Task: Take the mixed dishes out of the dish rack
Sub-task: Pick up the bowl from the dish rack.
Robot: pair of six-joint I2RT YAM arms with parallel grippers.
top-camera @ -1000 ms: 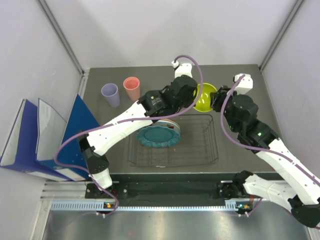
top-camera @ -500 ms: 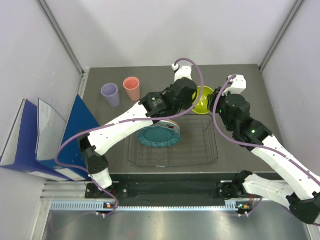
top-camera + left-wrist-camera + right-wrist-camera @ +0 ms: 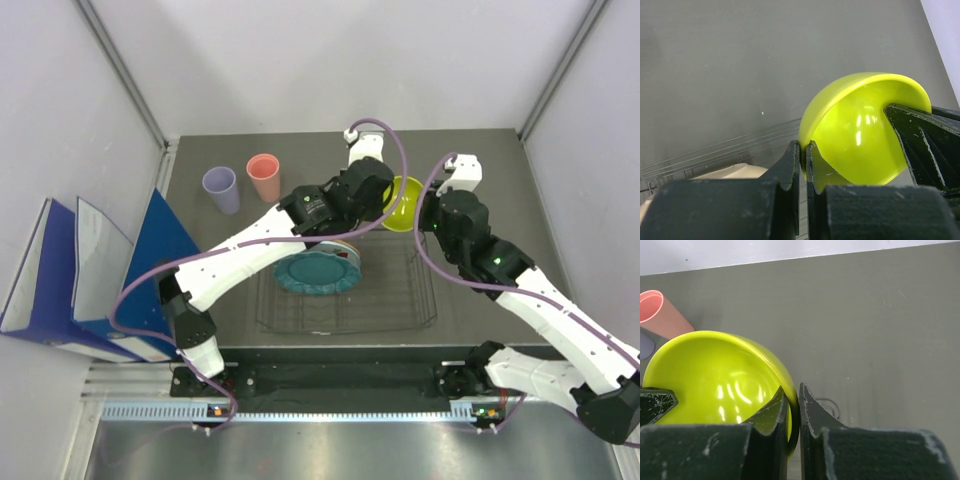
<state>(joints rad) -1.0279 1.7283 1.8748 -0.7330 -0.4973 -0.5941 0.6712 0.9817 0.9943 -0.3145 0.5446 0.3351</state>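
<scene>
At the far left, blue binders (image 3: 90,290) are leaning beside the tabletop (image 3: 480,160), outside the work. Next, the lavender cup (image 3: 220,188) and the salmon-pink cup (image 3: 264,176) are standing upright, close to each other on the tabletop's far left part, well apart from the dish rack (image 3: 400,300). Those two look unloaded.

In the left half of the rack, the teal scalloped plate (image 3: 318,270) is sitting, with a peach plate (image 3: 346,243) showing just behind it. I cannot tell how many plates are stacked there.

The left hand (image 3: 803,147) is reaching over those plates, its fingers pressing together on the left rim of the yellow-green bowl (image 3: 860,135). The bowl is hanging tipped on its side at the rack's far right corner, its hollow facing the arms. Whether it is touching the wire, I cannot tell. The right hand (image 3: 794,390) is clamping the opposite wall of the same bowl, so both hands are gripping it at once, which reads as a handover.

Judging by this, the job is roughly at its midpoint. The cups are out, the bowl is leaving, and the plates are waiting in the rack.
</scene>
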